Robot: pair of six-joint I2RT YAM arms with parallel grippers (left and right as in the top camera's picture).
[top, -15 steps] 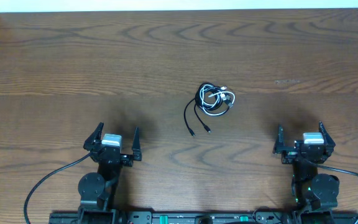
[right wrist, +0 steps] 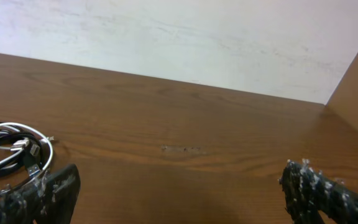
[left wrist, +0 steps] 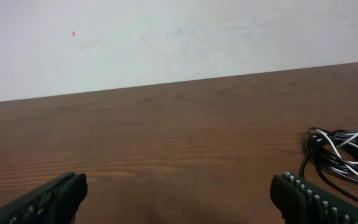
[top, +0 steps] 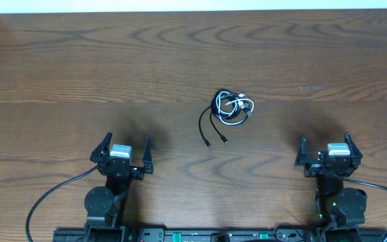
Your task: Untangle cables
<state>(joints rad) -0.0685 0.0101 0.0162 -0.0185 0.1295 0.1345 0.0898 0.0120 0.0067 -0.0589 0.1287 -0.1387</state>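
The cables (top: 230,109) lie in a small tangled bunch near the middle of the desk (top: 79,67), black cords looped with a white one (top: 248,106), two black plug ends trailing toward the robot. The left gripper (top: 125,141) and right gripper (top: 325,140) sit near the desk's front edge, well apart from the bunch, both spread wide and holding nothing.

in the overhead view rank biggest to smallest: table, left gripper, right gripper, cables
1. table, by far.
2. left gripper and right gripper: they look alike, so not ranked.
3. cables: the tangle sprawls about as wide as either gripper, too close to call, though its strands are far thinner.
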